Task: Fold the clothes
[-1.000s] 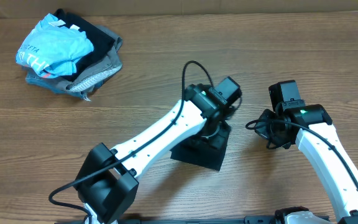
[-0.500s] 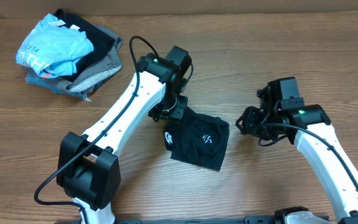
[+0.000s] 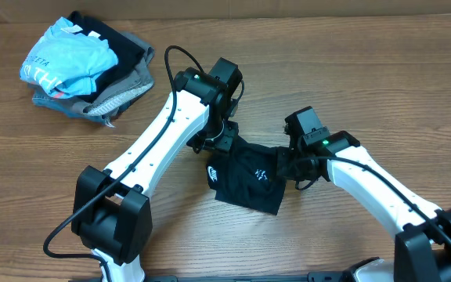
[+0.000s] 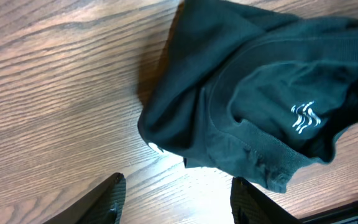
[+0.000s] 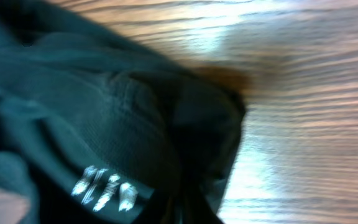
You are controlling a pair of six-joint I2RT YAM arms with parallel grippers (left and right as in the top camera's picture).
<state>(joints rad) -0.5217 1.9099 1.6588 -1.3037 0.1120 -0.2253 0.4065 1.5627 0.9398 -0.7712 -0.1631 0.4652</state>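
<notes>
My right arm has swung in from the right edge of the brown wood-grain counter (image 3: 366, 70), and my right pincer (image 3: 285, 166) now sits against the right side of the black folded cloth garment (image 3: 249, 178). My left arm has not shifted in the last half second.

The garment lies flat about midway along the counter, nearer the near edge than the far one. My left pincer (image 4: 179, 198) hovers over the garment's far-left corner with its fingers spread and only bare wood between them. I judge it has let go so the fold can settle.

My right wrist camera shows dark cloth (image 5: 104, 124) on the left and bare wood on the right, with my fingertips close together at the bottom edge. That pincer is closed. It seems placed to take or tidy that right edge.

The rumpled heap of clothes topped by a light blue printed shirt (image 3: 84, 66) sits at the far left corner, well apart. Nothing lies between my arms and the garment.
</notes>
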